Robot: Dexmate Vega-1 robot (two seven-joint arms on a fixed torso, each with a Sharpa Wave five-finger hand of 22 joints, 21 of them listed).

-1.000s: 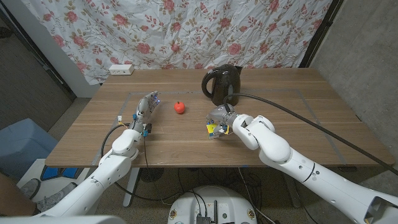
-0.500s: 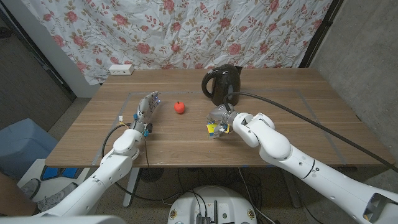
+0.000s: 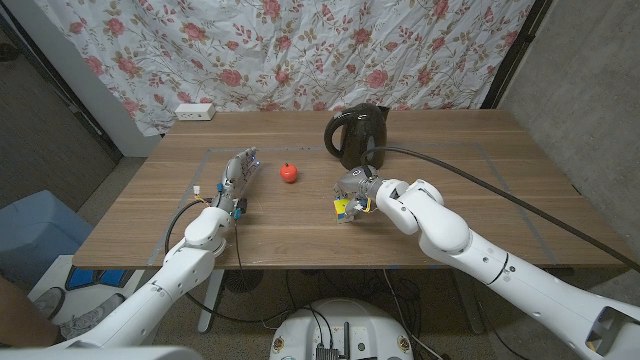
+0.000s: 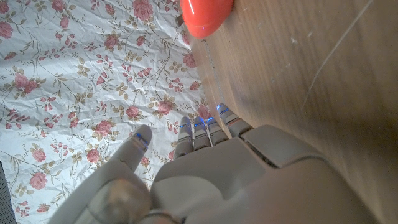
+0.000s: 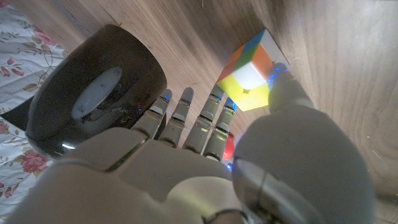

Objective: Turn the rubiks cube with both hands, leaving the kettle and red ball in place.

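Observation:
The Rubik's cube (image 3: pixel 343 208) (image 5: pixel 252 71) sits on the wooden table (image 3: pixel 300 225), in front of the black kettle (image 3: pixel 357 136) (image 5: pixel 93 93). My right hand (image 3: pixel 356 189) (image 5: pixel 205 168) stands just behind the cube with its fingers (image 5: pixel 186 115) partly bent. Its thumb tip touches the cube's side, and I cannot see a firm grip. The red ball (image 3: pixel 289 172) (image 4: pixel 205 15) lies left of the kettle. My left hand (image 3: pixel 235 175) (image 4: pixel 205 174) stands on its edge left of the ball, fingers straight and apart from it, holding nothing.
A white power strip (image 3: pixel 194 111) lies at the table's far left corner. A thick black cable (image 3: pixel 480 185) runs from my right wrist across the right side of the table. A flowered cloth (image 3: pixel 300 50) hangs behind the table.
My right forearm has shifted slightly to the right. The cube, ball, kettle and left hand stay where they were.

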